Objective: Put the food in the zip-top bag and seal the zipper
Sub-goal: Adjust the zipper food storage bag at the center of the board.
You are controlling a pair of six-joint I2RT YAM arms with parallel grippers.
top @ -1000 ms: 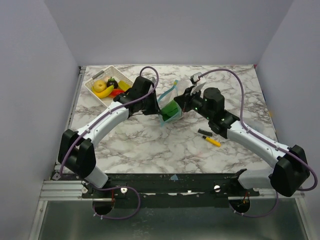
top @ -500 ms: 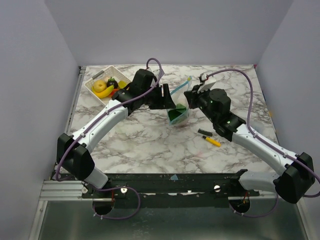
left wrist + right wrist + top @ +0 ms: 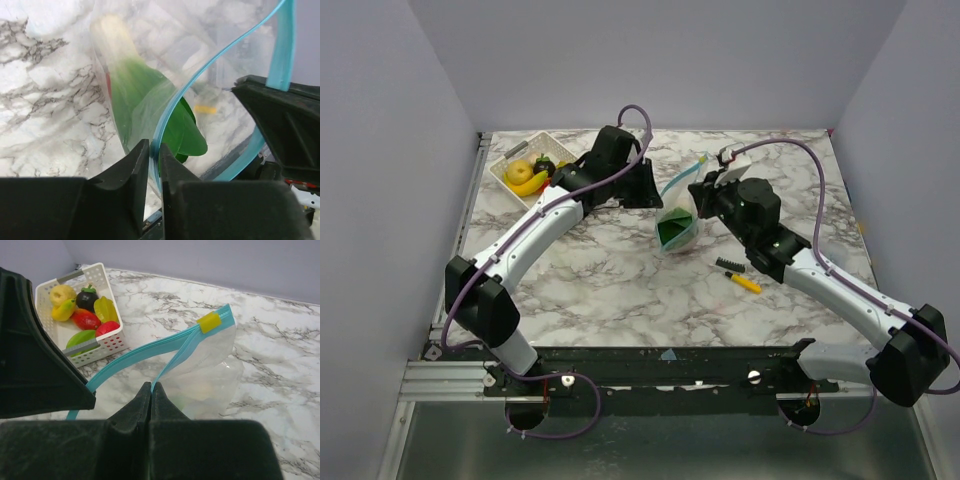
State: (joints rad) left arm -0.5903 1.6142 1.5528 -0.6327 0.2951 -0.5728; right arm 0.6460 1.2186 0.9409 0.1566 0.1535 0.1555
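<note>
Since a second ago the left gripper [image 3: 153, 150] has swung over toward the middle of the table [image 3: 610, 280] and a bit further back. The bag [image 3: 678, 228] has shifted right along with it and now hangs more upright instead of slumping toward the left arm. The right arm has also shifted right and sits a little higher in the top view.

Grip-wise, the left gripper's jaws are almost together, with the teal zipper strip [image 3: 283, 45] running through the thin gap between them. Honestly can't tell if it's really pinching the strip or just loosely around it. The right gripper [image 3: 151, 387] is clamped fully closed on the bag's mouth, right where the strip runs into its fingertips.

The bag is held up off the marble between the two grippers, slightly right of centre. Its mouth is gaping, the two sides of the strip bowing apart, with the yellow slider [image 3: 208, 322] parked at the far end. One green leafy piece [image 3: 140, 95] sits down inside it.

The rest of the toy fruit [image 3: 85, 319] is in the white basket [image 3: 116, 340] at the back left. The pen [image 3: 744, 282] lies on the marble near the right arm.
</note>
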